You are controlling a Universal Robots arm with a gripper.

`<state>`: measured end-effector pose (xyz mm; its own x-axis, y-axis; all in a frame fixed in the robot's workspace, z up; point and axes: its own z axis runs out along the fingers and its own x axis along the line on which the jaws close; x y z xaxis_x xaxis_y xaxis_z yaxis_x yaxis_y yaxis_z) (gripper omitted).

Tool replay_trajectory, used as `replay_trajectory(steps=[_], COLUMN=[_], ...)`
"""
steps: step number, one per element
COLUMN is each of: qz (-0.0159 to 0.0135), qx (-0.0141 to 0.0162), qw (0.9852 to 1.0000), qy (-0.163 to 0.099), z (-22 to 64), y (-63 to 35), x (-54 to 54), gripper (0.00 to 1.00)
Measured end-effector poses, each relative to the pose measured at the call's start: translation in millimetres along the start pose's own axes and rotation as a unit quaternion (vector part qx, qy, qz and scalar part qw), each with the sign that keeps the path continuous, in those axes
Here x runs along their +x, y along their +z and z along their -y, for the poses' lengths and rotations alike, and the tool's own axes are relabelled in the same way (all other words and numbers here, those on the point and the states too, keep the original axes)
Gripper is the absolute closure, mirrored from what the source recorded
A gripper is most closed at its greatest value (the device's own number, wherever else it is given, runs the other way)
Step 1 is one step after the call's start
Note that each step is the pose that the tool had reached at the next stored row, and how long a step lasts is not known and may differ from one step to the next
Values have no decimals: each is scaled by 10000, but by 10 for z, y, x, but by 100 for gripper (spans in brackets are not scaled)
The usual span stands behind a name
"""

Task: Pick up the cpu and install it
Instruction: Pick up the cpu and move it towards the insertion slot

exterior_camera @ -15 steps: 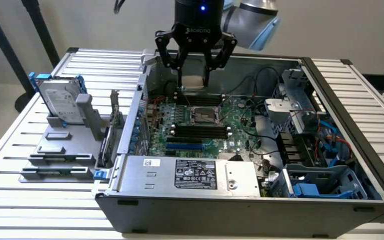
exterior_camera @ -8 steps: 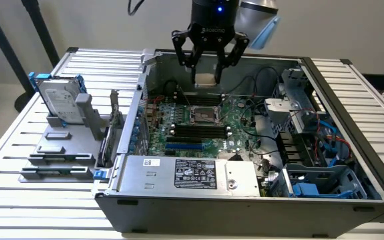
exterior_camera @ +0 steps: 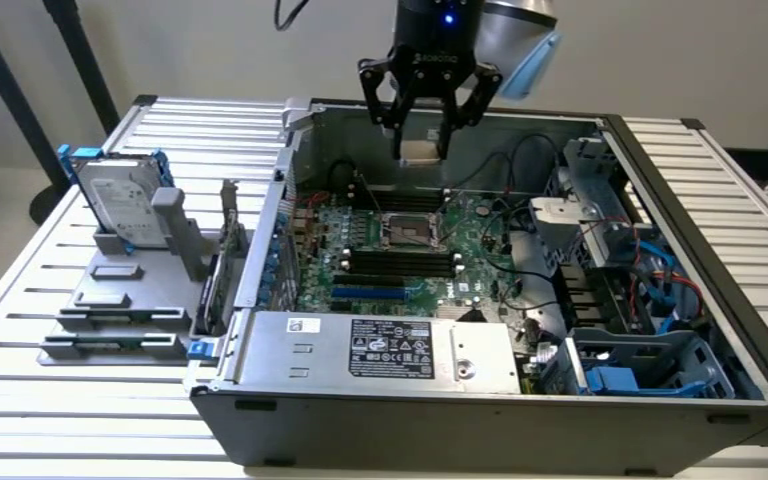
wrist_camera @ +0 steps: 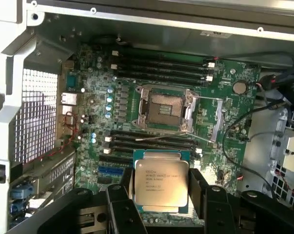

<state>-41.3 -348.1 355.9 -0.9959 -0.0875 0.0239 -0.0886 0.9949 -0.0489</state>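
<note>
My gripper [exterior_camera: 422, 152] hangs above the back of the open computer case, shut on the cpu [exterior_camera: 420, 152]. In the wrist view the cpu [wrist_camera: 161, 183] is a small square chip with a dull silver printed top, pinched flat between my two black fingers [wrist_camera: 201, 192]. Beneath it lies the green board [exterior_camera: 398, 255], and the board's square socket [wrist_camera: 165, 108] stands open and empty with its metal frame lifted. In the exterior view the socket [exterior_camera: 408, 230] sits below and slightly in front of the held chip.
Black memory slots [wrist_camera: 159, 66] flank the socket on both sides. Black cables [wrist_camera: 244, 131] cross the board's edge. The case walls [exterior_camera: 284, 180] enclose the board, with a power supply [exterior_camera: 384, 350] in front. A silver drive with blue brackets [exterior_camera: 124, 205] stands at the exterior view's left.
</note>
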Motion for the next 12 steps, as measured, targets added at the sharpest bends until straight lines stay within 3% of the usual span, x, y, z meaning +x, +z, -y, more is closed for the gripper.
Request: replay_trajectory(steps=[5, 12], qz=[-1, -21], qx=[0, -13], qw=[10000, 9992], qy=[23, 408], z=[-139, -152], y=[84, 211], x=[-14, -26], gripper=[45, 45])
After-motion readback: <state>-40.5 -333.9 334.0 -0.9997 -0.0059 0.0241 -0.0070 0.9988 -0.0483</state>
